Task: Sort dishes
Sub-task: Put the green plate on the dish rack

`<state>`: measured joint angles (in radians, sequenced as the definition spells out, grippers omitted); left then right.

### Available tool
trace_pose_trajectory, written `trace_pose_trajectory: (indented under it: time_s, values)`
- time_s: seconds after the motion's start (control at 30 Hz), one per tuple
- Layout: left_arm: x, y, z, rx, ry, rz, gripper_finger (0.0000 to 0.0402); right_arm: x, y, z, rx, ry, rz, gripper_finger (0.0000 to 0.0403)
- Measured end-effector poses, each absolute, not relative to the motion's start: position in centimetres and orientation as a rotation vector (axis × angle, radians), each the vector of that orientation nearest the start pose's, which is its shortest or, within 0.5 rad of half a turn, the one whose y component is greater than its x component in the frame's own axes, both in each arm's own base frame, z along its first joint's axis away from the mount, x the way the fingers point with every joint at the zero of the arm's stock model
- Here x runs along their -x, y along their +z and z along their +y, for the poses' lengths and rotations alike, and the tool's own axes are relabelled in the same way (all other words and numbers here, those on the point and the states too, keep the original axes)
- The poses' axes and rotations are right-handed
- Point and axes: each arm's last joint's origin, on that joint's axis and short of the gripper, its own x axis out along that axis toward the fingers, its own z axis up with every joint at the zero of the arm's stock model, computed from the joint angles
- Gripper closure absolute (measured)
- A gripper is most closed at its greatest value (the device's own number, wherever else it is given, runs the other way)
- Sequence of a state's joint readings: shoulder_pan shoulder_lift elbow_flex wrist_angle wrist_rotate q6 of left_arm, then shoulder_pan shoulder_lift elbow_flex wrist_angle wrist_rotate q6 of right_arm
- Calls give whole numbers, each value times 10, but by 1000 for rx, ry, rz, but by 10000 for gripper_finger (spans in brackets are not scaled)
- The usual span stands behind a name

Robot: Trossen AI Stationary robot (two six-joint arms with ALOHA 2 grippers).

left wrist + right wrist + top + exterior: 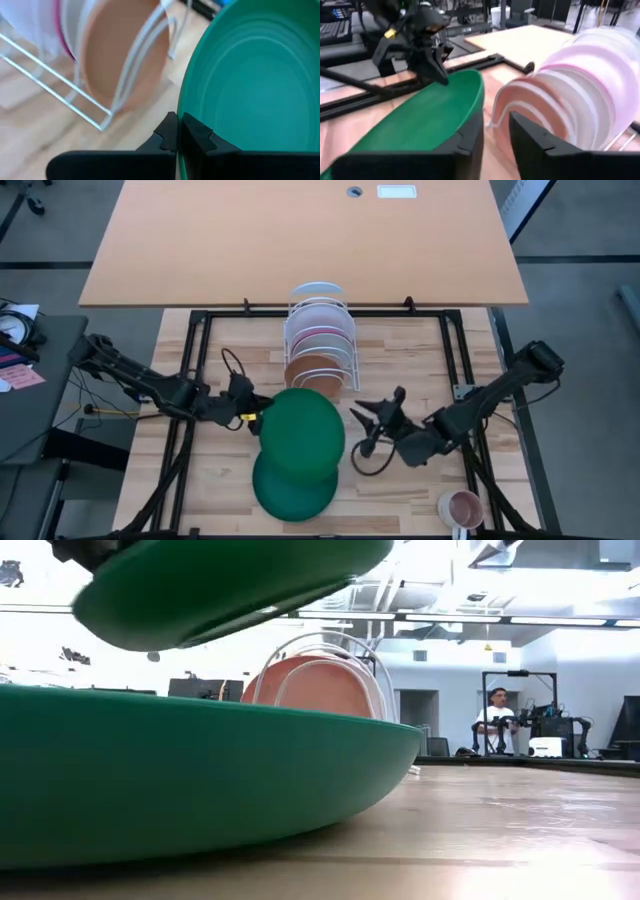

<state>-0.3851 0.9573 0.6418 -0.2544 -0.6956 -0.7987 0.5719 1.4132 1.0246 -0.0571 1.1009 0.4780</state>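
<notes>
A dark green plate (300, 430) hangs above the table's middle, with my left gripper (258, 420) shut on its left edge. A second green plate (293, 485) lies flat on the table just nearer, partly under the first. The white wire rack (320, 340) behind them holds the terracotta plate (313, 370), the pink plate (318, 332) and the white plate (318, 288) on edge. My right gripper (362, 430) stands open just right of the lifted plate's rim, with nothing between its fingers (470, 140). My left gripper pinches the lifted green plate's rim (184, 107) at its left edge between its two fingers, one on the inner face and one outside. The fingers come from the table's left, slanting a little downward. The plate is lifted clear and tilted, over the other green plate.
A small pink mug (460, 508) stands at the near right corner. The dark frame rails (455, 350) run along the table's sides and back. A larger tabletop (300, 240) lies beyond the rack. A person (495, 720) sits far back in the room.
</notes>
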Motion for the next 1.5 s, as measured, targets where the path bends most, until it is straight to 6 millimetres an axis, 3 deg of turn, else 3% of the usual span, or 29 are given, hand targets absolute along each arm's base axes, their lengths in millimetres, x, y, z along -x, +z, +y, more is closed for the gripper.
trace_pose_trajectory:
  time_s: [0.13,0.27,0.37,0.53,0.8,1.13,1.3,1.5]
  values:
    - [-182,260,-49,430,575,242,401,-272,311,126,-85,-597,110,203]
    - [-178,276,-41,368,660,156,401,-287,345,104,26,-672,76,144]
    - [-176,299,-36,293,714,99,401,-301,366,93,160,-714,100,122]
    - [-173,337,-32,160,810,48,401,-319,387,93,323,-764,142,117]
    - [-168,361,-31,46,854,51,401,-332,370,114,436,-864,232,117]
    - [-173,360,-38,16,824,60,401,-339,366,98,355,-976,216,124]
    - [-181,360,-43,-5,812,60,401,-342,364,92,342,-947,214,168]
    - [-191,357,-50,-27,797,64,401,-342,359,88,354,-948,245,268]
